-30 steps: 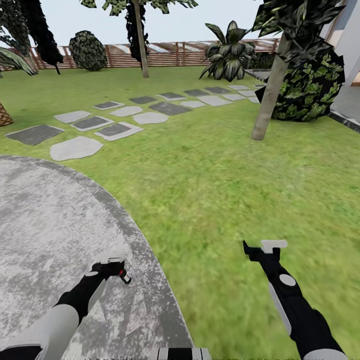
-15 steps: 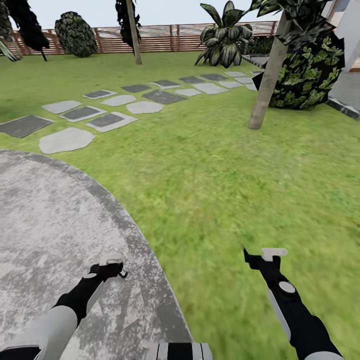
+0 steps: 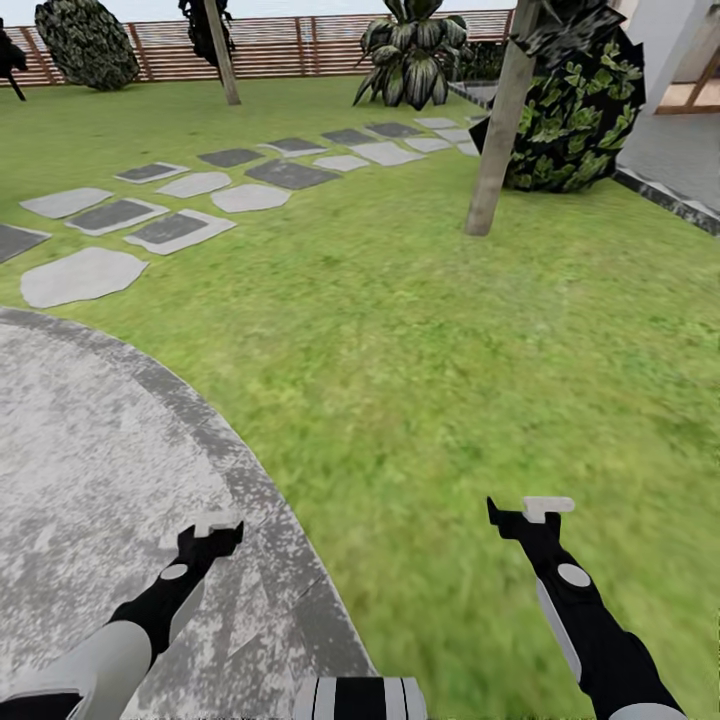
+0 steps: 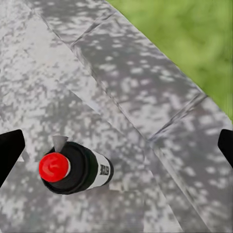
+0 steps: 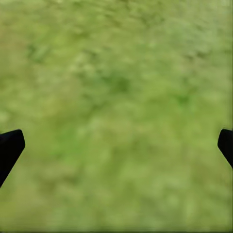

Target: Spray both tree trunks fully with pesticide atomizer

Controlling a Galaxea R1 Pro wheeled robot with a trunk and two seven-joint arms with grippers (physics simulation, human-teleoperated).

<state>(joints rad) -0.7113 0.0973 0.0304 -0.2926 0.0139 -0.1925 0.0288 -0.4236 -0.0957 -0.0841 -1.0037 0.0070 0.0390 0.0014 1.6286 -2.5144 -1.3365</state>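
**Grey paving, bottle under the left gripper**

Red-capped and dark-bodied, the spray bottle (image 4: 75, 168) lies on the grey concrete floor (image 3: 90, 440), close under the left gripper (image 4: 116, 148), whose fingertips stand wide apart at either side of the left wrist view. The bottle sits nearer one fingertip than the other, not centred between them.

To grasp it well, the gripper likely needs to shift sideways until the body lies midway between the fingers, then come down and close across the round body, not on the cap or nozzle.

Its long axis appears tilted toward the wrist camera, cap nearest, label end away; whether it stands or leans I cannot tell.

Over the lawn (image 3: 420, 330), the right gripper (image 5: 116, 145) hangs wide and empty. Two pale tree trunks stand well ahead.
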